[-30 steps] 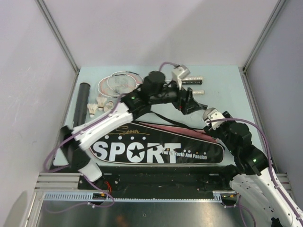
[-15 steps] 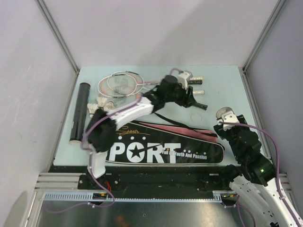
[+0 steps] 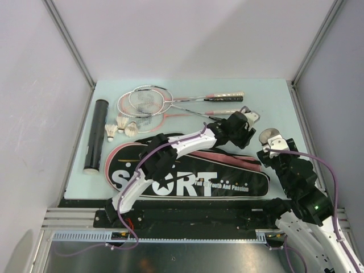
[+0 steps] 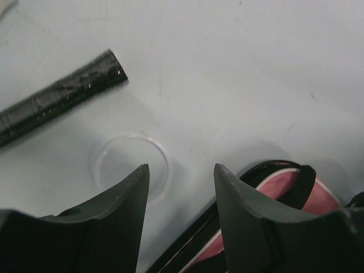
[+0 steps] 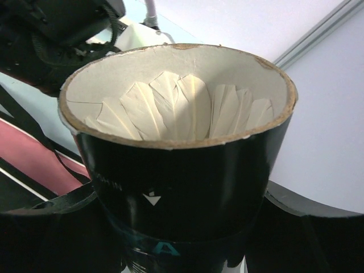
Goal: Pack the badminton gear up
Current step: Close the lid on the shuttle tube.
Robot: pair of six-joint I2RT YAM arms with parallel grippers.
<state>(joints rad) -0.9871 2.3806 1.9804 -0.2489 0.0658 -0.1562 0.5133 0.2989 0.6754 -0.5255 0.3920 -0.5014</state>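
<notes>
Two pink-and-white rackets [image 3: 149, 102] lie at the back of the table, handles pointing right. Three white shuttlecocks [image 3: 122, 126] sit beside a long dark tube [image 3: 96, 136] at the left. My left gripper [image 3: 243, 132] is open and empty, low over the table at the right end of the black-and-pink SPORT bag [image 3: 187, 173]. In the left wrist view my left gripper [image 4: 181, 168] is above a clear round lid [image 4: 129, 169], with a black handle [image 4: 62, 94] beyond. My right gripper [image 3: 277, 149] is shut on a second dark tube [image 5: 182, 159] with white feathers [image 5: 182, 105] inside.
Grey walls with metal posts enclose the table on three sides. The bag's open pink edge [image 4: 276, 190] lies right of my left fingers. A black rail [image 3: 187, 219] runs along the near edge between the arm bases.
My left arm has swung from the racket handles toward the near right, down to the bag's right end. My right gripper has shifted slightly right with the tube.
</notes>
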